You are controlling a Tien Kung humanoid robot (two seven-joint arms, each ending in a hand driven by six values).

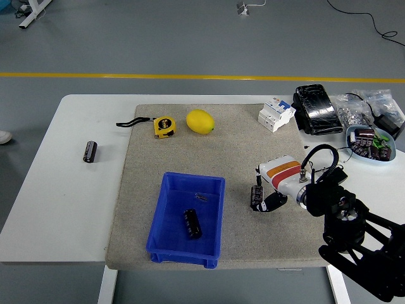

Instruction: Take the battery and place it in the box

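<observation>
**Right hand on battery, right of the box**

On the grey mat [190, 136], head view: right hand [273, 190] comes in from the lower right, its fingers [273, 201] closed around a black cylindrical battery [257, 197], held upright. Battery sits just right of the blue box [166, 218], outside it, close to the mat surface; can't tell if it's touching the mat or lifted off.

Box is open-topped, on the mat's near half. One black battery [192, 223] already lies inside on the box floor, plus a small metal bit near the far wall.

Another black battery [90, 151] lies on the bare white worktop [63, 209], left of the mat, well apart from the box.

Far side of mat: yellow tape measure [164, 126] with black strap, lemon [200, 121] just beside it, white circuit breaker [276, 113] at the mat's far right corner.

Right edge of worktop: black pouch [316, 108], bags of small parts, pale blue tray [369, 142] with components.

Left hand not visible.
</observation>
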